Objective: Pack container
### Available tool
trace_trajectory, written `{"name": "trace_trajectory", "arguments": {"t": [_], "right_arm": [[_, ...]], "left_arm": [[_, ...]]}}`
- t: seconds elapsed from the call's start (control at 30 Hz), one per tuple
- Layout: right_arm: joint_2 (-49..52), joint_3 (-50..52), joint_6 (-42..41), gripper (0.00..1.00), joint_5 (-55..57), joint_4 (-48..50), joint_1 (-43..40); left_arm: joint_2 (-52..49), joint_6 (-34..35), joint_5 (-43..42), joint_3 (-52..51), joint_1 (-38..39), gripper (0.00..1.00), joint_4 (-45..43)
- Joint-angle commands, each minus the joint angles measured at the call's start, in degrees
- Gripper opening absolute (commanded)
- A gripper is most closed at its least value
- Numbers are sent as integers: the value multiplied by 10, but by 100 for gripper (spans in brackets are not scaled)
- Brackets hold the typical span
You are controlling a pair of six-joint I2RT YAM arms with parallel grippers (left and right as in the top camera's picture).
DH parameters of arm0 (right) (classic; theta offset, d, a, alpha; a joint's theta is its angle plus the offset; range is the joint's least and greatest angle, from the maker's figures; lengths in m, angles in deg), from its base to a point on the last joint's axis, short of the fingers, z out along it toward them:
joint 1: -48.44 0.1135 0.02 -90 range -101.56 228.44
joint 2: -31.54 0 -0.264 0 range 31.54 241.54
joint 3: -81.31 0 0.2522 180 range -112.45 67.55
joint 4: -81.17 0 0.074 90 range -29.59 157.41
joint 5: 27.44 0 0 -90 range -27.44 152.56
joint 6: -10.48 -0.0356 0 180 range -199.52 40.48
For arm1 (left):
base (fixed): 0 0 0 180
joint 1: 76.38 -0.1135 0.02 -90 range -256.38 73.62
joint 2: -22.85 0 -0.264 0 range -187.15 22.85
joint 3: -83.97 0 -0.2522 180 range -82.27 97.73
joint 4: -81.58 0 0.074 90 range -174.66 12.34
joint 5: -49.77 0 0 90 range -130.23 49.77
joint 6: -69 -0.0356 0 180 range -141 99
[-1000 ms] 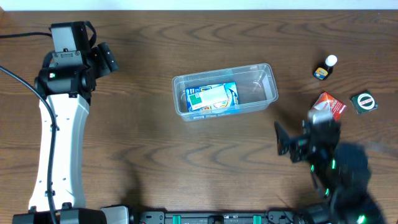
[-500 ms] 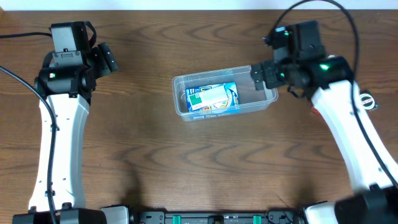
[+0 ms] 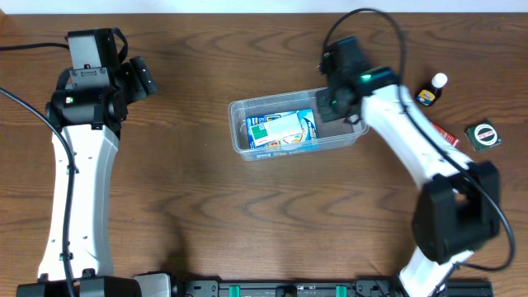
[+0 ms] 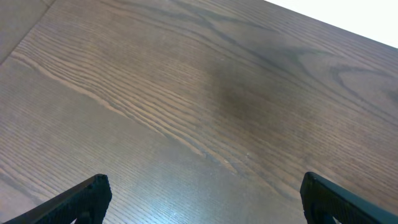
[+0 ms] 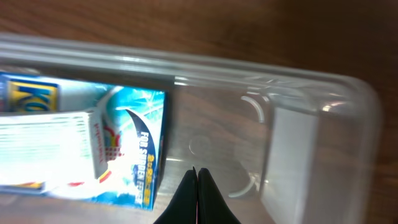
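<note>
**A:** Where do your fingers stand, starting from the left?

**B:** My left gripper point(image 4: 205, 202) is well off to the left of the container point(image 3: 238, 107). Its fingers are spread wide over bare table point(image 4: 199, 93) and hold nothing.

**A:** And the container itself?

**B:** It sits between my two arms, with its long axis running left to right. The blue box point(image 3: 282, 130) lies flat in its left half, along that same axis. The right half is bare floor.

**A:** Then the right side?

**B:** My right gripper point(image 5: 198, 186) hangs over that bare right half, just right of the blue box. The fingertips are pinched together, with nothing between them that I can see.

**A:** What does the next move turn on?

**B:** As I judge it, on what lies to the right of the container. There is a small bottle point(image 3: 431, 89), a red packet point(image 3: 450, 136) half hidden under my right arm, and a tape measure point(image 3: 483, 134). All three are on the right arm's side and well apart from the left one, so the right arm should do the fetching, and its fingers must part first. Whatever it brings belongs in the container's right half, turned along its length so it lands beside the blue box and not on it.
</note>
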Motion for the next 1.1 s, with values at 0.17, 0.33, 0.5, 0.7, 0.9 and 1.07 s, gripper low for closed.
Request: {"name": "trace_trajectory", "arguments": {"t": [0.17, 0.33, 0.5, 0.7, 0.9, 1.07], "right_arm": [[56, -12, -101, 1, 87, 0, 26], [77, -11, -118, 1, 58, -2, 26], [97, -11, -135, 1, 32, 2, 25], [115, -11, -135, 1, 4, 8, 25], [121, -11, -121, 1, -64, 25, 25], [121, -11, -111, 1, -145, 41, 21]], "left_arm": [[0, 7, 9, 2, -1, 98, 2], [0, 7, 9, 2, -1, 98, 2], [0, 7, 9, 2, -1, 98, 2], [0, 7, 9, 2, -1, 98, 2], [0, 7, 9, 2, -1, 98, 2], [0, 7, 9, 2, -1, 98, 2]]}}
